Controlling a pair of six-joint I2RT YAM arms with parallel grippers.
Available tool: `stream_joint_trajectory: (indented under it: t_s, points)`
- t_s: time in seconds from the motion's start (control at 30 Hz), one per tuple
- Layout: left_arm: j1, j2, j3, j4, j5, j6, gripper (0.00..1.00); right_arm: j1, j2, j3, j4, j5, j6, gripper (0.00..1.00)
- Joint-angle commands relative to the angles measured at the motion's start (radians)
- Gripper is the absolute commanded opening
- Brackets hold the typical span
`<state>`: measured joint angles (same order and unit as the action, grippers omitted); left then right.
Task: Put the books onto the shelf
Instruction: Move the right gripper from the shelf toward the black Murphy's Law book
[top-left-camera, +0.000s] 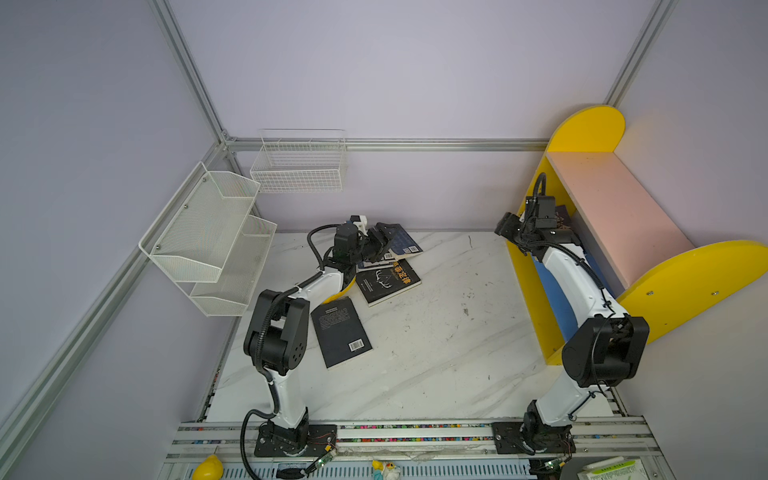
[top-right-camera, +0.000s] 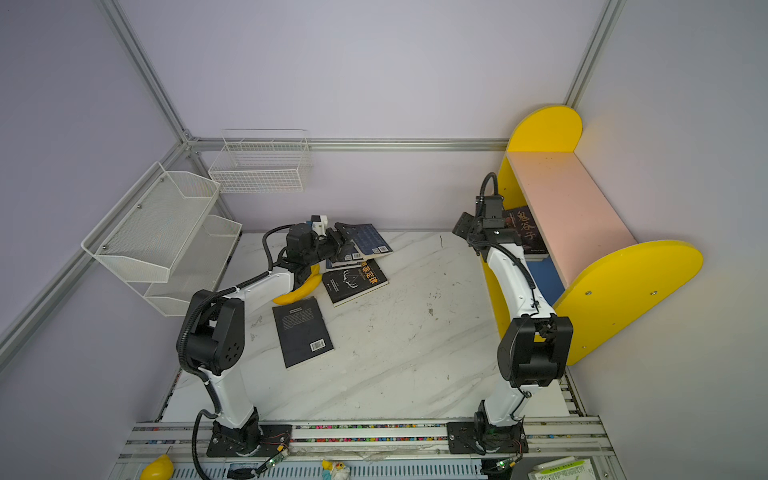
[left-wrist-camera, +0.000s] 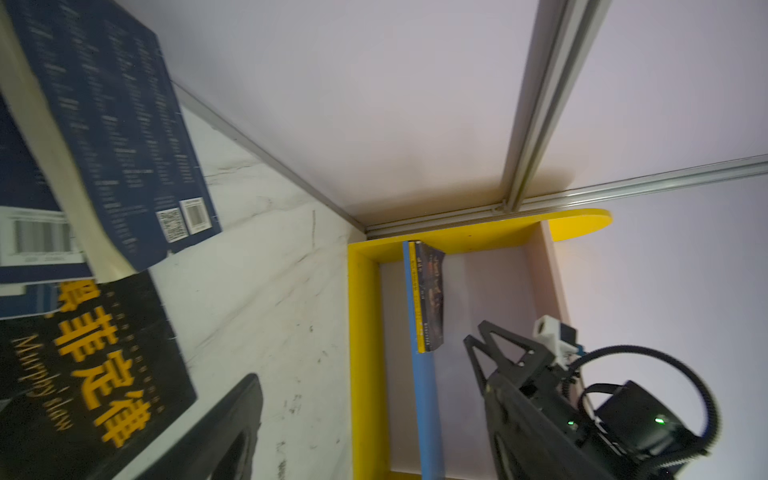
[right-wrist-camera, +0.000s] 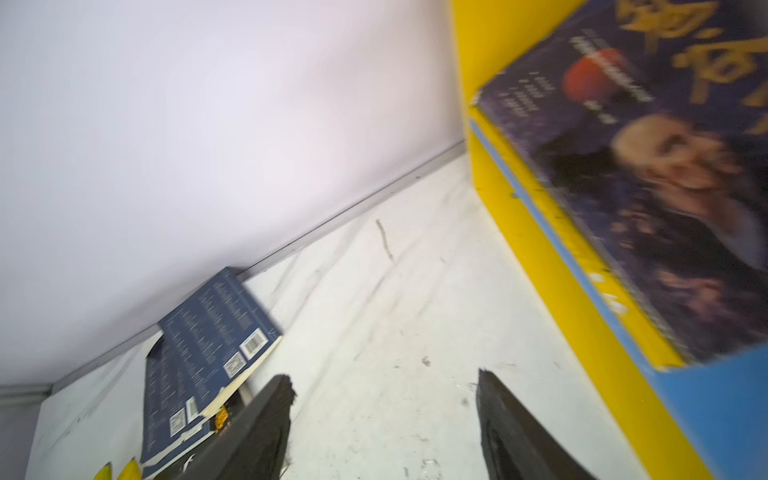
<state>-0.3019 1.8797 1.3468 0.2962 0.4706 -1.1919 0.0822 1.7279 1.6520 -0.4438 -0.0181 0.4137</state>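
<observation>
The shelf (top-left-camera: 615, 208) stood at 3 o'clock on the table (top-left-camera: 436, 353), with a dark book (top-right-camera: 525, 230) on its lower board. The tilted navy book (top-left-camera: 405, 241) lay at 12 o'clock, long axis 11-to-5. The left gripper (top-left-camera: 383, 241), the nearer one, was spread in the air, well above the books. The right gripper (right-wrist-camera: 384, 380) was spread and empty beside the shelf.

Robot lab: aluminium frame (top-left-camera: 386, 144), bench-mounted arms (top-left-camera: 569, 274)
</observation>
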Motion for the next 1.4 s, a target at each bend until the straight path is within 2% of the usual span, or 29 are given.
stream_joint_trajectory:
  t_s: [0.0,0.13,0.23,0.43,0.67,0.8,1.03,1.37]
  points:
    - [0.009,-0.074,0.086,-0.276,-0.070,0.238,0.84,0.069,0.072,0.003,0.113,-0.059,-0.044,0.72]
    - [0.012,-0.068,0.125,-0.496,-0.202,0.390,0.85,0.140,0.168,-0.048,0.289,-0.110,0.000,0.72]
    - [0.023,-0.042,0.130,-0.556,-0.264,0.440,0.86,0.189,0.260,-0.051,0.415,-0.157,0.033,0.72]
    - [0.040,0.100,0.263,-0.563,-0.198,0.426,0.85,0.252,0.464,0.069,0.545,-0.173,0.063,0.72]
    - [0.040,0.130,0.296,-0.615,-0.243,0.430,0.84,0.266,0.639,0.223,0.554,-0.222,0.131,0.69]
    - [0.040,0.104,0.245,-0.638,-0.275,0.465,0.84,0.293,0.646,0.206,0.541,-0.273,0.117,0.68]
    - [0.053,0.103,0.165,-0.643,-0.328,0.532,0.87,0.344,0.553,0.000,0.529,-0.296,0.062,0.68]
    - [0.084,0.242,0.257,-0.589,-0.383,0.658,0.88,0.374,0.430,-0.166,0.480,-0.246,0.037,0.69]
